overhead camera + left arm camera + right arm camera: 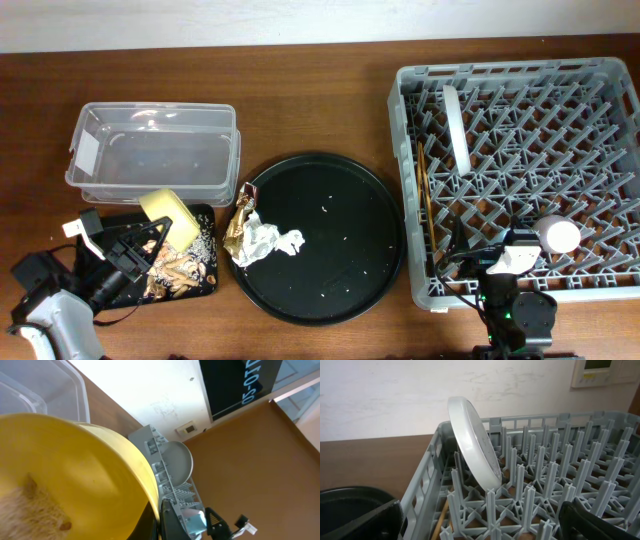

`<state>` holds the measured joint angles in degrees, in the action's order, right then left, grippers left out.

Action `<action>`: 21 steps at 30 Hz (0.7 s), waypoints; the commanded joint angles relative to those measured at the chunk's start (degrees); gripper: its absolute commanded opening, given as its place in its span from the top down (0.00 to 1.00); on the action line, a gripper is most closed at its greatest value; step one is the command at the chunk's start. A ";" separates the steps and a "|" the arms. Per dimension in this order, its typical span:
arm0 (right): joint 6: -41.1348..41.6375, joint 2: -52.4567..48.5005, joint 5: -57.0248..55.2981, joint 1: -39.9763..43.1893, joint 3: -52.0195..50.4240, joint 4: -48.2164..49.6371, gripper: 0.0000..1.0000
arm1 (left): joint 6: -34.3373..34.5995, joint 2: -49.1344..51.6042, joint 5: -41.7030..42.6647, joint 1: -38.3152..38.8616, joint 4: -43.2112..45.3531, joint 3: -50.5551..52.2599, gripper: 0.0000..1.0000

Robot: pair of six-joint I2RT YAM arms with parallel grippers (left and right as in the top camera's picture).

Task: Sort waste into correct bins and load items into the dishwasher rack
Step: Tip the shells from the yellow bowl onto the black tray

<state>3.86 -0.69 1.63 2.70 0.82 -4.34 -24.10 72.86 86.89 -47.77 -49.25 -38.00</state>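
My left arm reaches in from the near left corner of the table [300, 90], wrist turned toward the middle. My left claw [150, 235] pinches the rim of the yellow bowl [167, 209], which is tipped on its side above the shallow black tray [203, 212]. Crumbly food scraps [180, 267] lie in that tray, and some cling inside the bowl (my wrist camera sees little but yellow). The clear tub [150, 150] sits just behind the tray. My right arm comes up from the near edge on the right. My right claw [480, 527] is spread wide with nothing in it, low over the near side of the grey rack [520, 68]. The pink cup [558, 235] stands in the rack just beside it. The plate [475, 445] leans on edge among the pegs at the far left, and the chopsticks [427, 200] lie along the rack's left wall. The napkin [268, 243] and foil wrapper [240, 215] lie at the left rim of the round black tray [340, 190].
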 commanded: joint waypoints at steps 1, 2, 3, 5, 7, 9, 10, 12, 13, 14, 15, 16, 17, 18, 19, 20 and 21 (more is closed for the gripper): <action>-0.44 0.37 0.31 0.37 -0.50 0.07 0.02 | -3.04 -0.07 1.92 -0.39 1.51 0.42 0.99; -0.44 0.37 0.31 0.37 -0.50 0.07 0.02 | -0.44 0.17 2.08 -0.37 1.75 0.42 1.00; -0.44 0.37 0.31 0.37 -0.50 0.07 0.02 | -3.98 0.20 1.90 -0.28 2.14 0.42 1.00; -0.44 0.37 0.31 0.37 -0.50 0.09 0.02 | -4.22 0.17 2.93 -0.28 2.01 0.42 1.00; -0.44 0.37 0.31 0.37 -0.50 0.07 0.02 | -6.34 0.17 0.31 -0.28 1.64 0.46 0.99; -0.44 0.37 0.31 0.37 -0.50 0.07 0.02 | -1.16 0.39 -3.96 -0.24 0.11 0.46 1.00; -0.44 0.37 0.31 0.37 -0.50 0.07 0.02 | -6.14 0.42 -4.00 -0.37 0.31 0.50 0.99; -0.44 0.37 0.31 0.37 -0.50 0.09 0.02 | -5.01 0.42 -6.10 -0.24 2.14 0.50 1.00; -0.44 0.37 0.31 0.37 -0.50 0.09 0.02 | -4.96 0.39 -1.22 0.02 -0.13 0.55 1.00; -0.44 0.37 0.31 0.37 -0.50 0.09 0.02 | -11.63 0.42 -4.98 0.39 1.20 0.57 1.00; -0.44 0.37 0.31 0.37 -0.50 0.07 0.02 | -7.87 0.39 -1.16 0.57 -2.01 0.57 1.00; -0.44 0.37 0.31 0.37 -0.50 0.07 0.02 | -16.17 0.42 -2.86 1.09 -1.44 0.57 1.00; -0.44 0.37 0.31 0.37 -0.50 0.09 0.02 | -10.16 0.42 -3.10 1.11 -1.75 0.57 1.00; -0.44 0.37 0.31 0.37 -0.50 0.09 0.02 | -17.77 0.42 -6.75 1.27 -1.64 0.57 1.00; -0.44 0.37 0.31 0.37 -0.50 0.09 0.02 | -4.63 0.74 -5.20 1.18 -1.49 0.57 1.00; -0.44 0.37 0.31 0.37 -0.50 0.09 0.02 | -13.29 0.72 -0.11 1.86 -2.56 0.57 1.00; -0.44 0.37 0.31 0.37 -0.50 0.07 0.02 | -8.92 0.94 -2.62 1.95 0.44 0.57 1.00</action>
<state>3.84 -0.69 1.63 2.70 0.82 -4.34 -34.28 73.25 82.72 -46.50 -51.57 -37.65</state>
